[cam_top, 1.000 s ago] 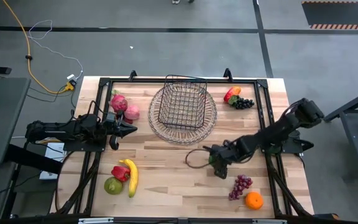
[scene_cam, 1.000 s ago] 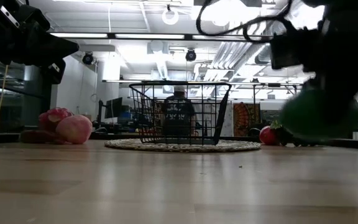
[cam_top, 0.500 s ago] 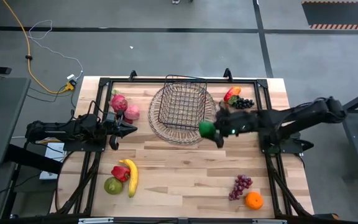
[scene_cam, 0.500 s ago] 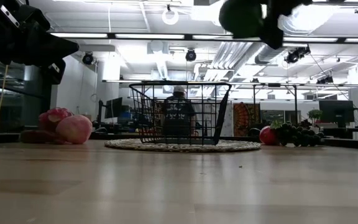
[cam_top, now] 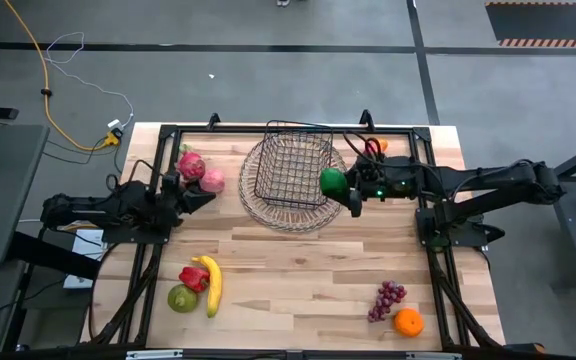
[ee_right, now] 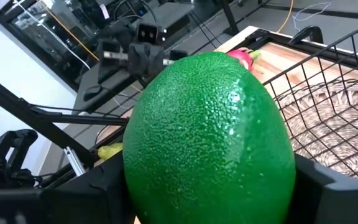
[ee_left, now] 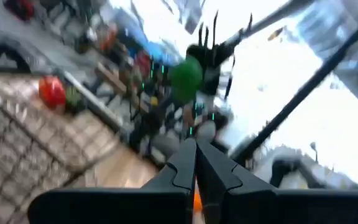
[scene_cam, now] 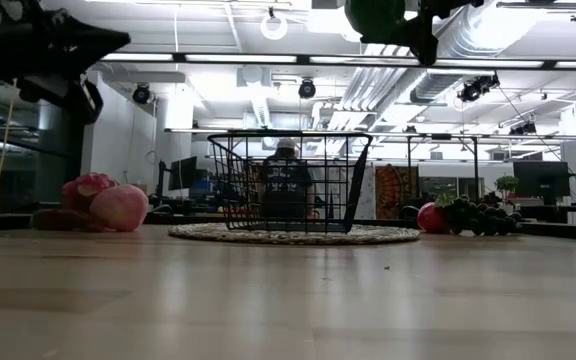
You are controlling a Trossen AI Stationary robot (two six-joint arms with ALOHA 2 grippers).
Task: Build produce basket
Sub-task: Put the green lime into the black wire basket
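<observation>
My right gripper (cam_top: 336,184) is shut on a round green fruit (cam_top: 333,181), held high beside the right side of the dark wire basket (cam_top: 293,165). The fruit fills the right wrist view (ee_right: 210,137) and sits at the top of the low view (scene_cam: 378,18). The basket stands on a round woven tray (cam_top: 298,222). My left gripper (cam_top: 206,194) is shut and empty, raised near the pink dragon fruit (cam_top: 191,164) and a pink fruit (cam_top: 212,181). The banana (cam_top: 212,283), red pepper (cam_top: 194,278) and another green fruit (cam_top: 181,298) lie near-left. Purple grapes (cam_top: 387,298) and the orange (cam_top: 408,321) lie near-right. My right gripper pinches the green fruit between its two fingers (ee_right: 92,186), one on each opposite flank (ee_right: 142,168). The fingers come level from the table's right. The fruit is lifted clear, well above the table and higher than the basket's rim (scene_cam: 288,134).
A red fruit (scene_cam: 430,217) and dark grapes (scene_cam: 483,220) lie at the far right, partly under my right arm. A black frame (cam_top: 168,135) rims the table. The wooden surface (cam_top: 298,280) between the near fruit groups is bare. A person shows behind the basket (scene_cam: 286,175).
My right gripper has carried the green fruit up from the near-right table, then toward the far left to the basket's right side, lifted clear. My left gripper has tipped upward and drawn slightly toward the far-left, still shut.
</observation>
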